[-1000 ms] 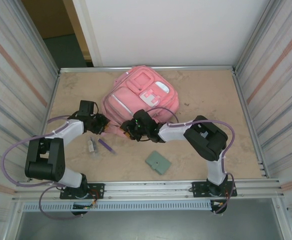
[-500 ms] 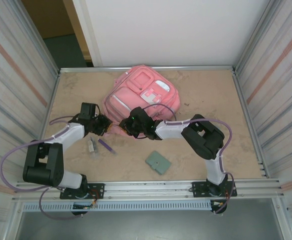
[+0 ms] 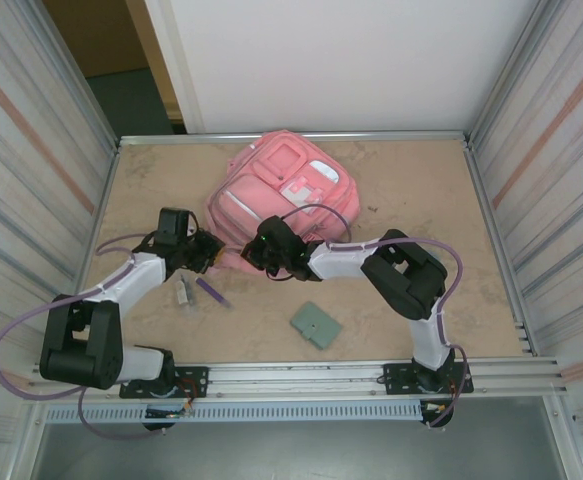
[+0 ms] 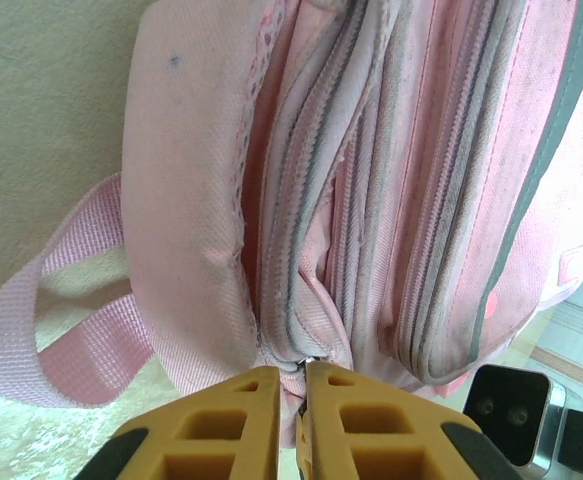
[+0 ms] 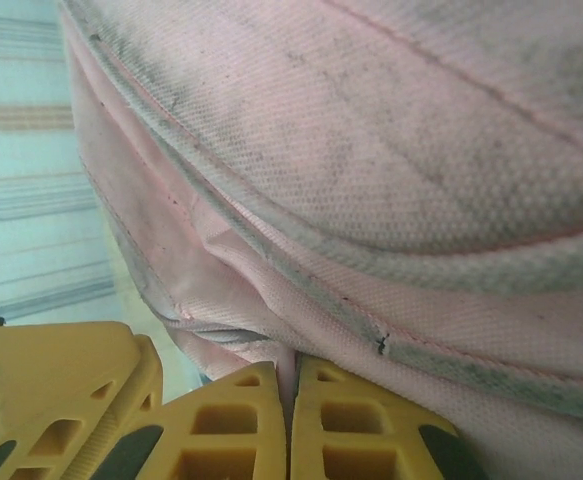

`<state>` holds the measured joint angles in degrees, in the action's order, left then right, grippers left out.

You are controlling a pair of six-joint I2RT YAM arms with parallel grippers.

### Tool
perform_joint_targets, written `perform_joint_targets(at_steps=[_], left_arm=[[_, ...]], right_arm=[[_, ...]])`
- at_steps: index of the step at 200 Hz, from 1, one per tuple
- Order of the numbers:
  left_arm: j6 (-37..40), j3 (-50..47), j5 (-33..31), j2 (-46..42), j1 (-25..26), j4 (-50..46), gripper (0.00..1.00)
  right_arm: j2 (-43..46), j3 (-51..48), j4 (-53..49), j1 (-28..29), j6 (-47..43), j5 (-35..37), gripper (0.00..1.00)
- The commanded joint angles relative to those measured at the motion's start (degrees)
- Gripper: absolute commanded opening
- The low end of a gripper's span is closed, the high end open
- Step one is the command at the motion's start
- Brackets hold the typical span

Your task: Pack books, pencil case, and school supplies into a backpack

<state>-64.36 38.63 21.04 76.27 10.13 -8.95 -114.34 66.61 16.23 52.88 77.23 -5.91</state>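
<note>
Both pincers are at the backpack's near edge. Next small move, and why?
Probably have the left pincer draw along the zipper track while the right pincer holds. Both look shut on the backpack, its zips appear closed, and the purple pen and green folder lie loose on the table.

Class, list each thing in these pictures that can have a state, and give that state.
backpack: lying on the table, visible zips closed.
left gripper: shut on the end of a backpack zip.
right gripper: shut on a backpack seam.
green folder: closed, flat on the table.
purple pen: loose on the table.
grey stick: loose beside the pen.
</note>
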Motion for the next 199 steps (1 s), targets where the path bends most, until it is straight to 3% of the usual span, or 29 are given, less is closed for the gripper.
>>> perform_joint_targets(at_steps=[1,38,85,112,134,170,199], left_arm=[[0.7,-0.8,0.6,-0.9,-1.1,-1.3,0.16],[1.3,-0.5,-0.6,1.1,-3.7,-0.4,0.16],[3.3,2.3,-0.7,7.1,-5.4,2.9,0.16],[3.1,3.3,1.5,10.1,-6.3,4.7,0.33],[1.9,2.3,4.3,9.9,-6.4,8.2,0.40],[2.5,0.9,4.7,4.0,-8.0,5.7,0.51],[0.2,-1.4,0.2,-3.9,-3.9,2.4,0.54]], right_arm=[[1.8,0.3,-4.0,0.4,-6.3,3.5,0.00],[7.2,-1.3,-9.4,0.4,-21.5,0.2,0.00],[12.6,-1.7,-19.8,1.4,-32.8,-2.9,0.00],[15.5,-1.0,-24.7,2.0,-38.6,-2.7,0.00],[16.8,-0.4,-27.0,1.8,-39.8,-2.9,0.00],[17.0,0.0,-25.9,1.1,-40.0,-3.4,0.00],[17.7,-0.9,-23.6,1.0,-40.8,-2.8,0.00]])
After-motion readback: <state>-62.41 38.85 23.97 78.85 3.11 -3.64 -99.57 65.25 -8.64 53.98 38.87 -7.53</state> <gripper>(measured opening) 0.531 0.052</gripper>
